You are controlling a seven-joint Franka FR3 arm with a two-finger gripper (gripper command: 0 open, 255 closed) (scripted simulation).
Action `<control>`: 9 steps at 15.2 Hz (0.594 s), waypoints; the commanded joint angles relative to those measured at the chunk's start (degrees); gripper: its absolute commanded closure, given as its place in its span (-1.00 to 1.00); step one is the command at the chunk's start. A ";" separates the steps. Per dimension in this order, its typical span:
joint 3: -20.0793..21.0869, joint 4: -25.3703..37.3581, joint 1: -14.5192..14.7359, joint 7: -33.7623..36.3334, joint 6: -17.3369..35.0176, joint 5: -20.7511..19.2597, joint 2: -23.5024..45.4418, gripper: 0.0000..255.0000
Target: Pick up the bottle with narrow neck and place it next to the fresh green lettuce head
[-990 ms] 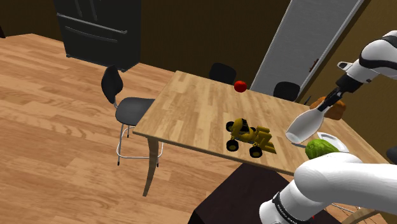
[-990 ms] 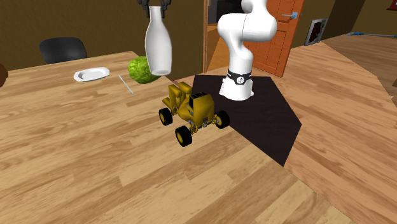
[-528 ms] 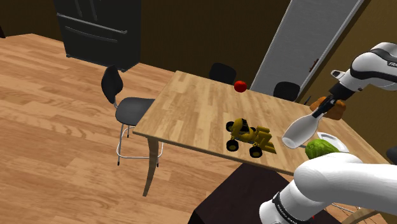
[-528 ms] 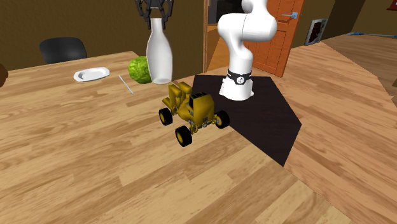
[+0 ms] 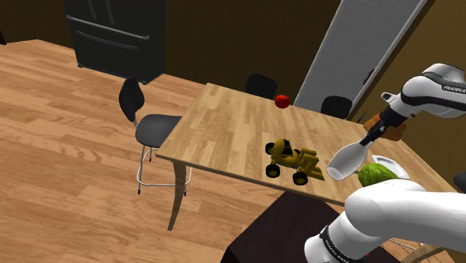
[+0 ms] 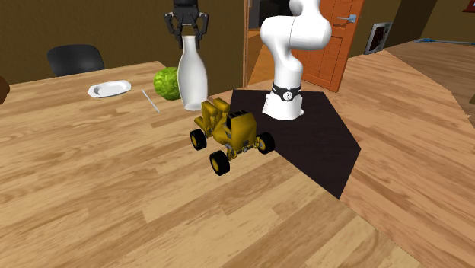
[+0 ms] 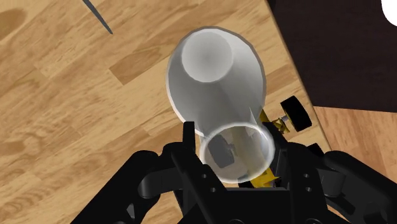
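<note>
Right, up front on the counter sits the yellow toy car. Just behind it the white bottle stands upright, and the jaws are clamped on its narrow neck from above; the wrist view looks straight down its open mouth. Its base is down at counter level, though I cannot tell if it touches. Just beside it is the green lettuce head, partly hidden by the bottle. Further back lies a thin grey utensil, then a white plate, and a black chair beyond the counter's far edge.
</note>
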 commanded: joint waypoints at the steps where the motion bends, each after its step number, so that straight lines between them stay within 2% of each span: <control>1: -0.77 -1.21 -0.18 -0.09 1.42 -0.59 0.13 1.00; 6: -2.97 -4.11 -0.30 -0.22 5.37 -2.03 1.06 1.00; 9: -3.21 -4.39 -0.30 -0.23 5.79 -2.19 1.17 1.00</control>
